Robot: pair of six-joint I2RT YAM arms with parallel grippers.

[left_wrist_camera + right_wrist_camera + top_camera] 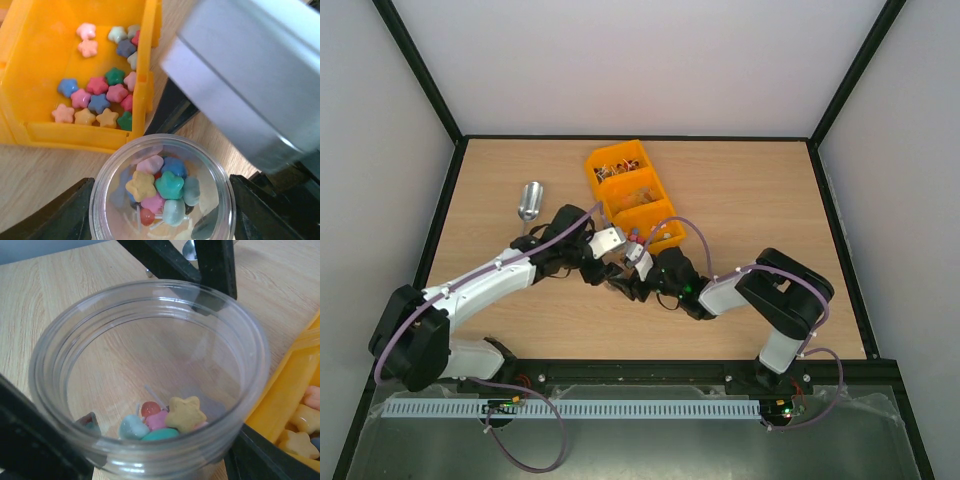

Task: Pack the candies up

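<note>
Candies, small, hard-looking and probably skittish under a pinch, are lying partly in the yellow bin and partly in the clear jar, which my right gripper and left gripper are both clamping by its wall, so I am favouring scooping.

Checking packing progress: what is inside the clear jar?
The clear jar holds a small heap of star-shaped candies: yellow, teal, pink, pale blue, one red. Pieces under that top layer are covered, so no count.
</note>
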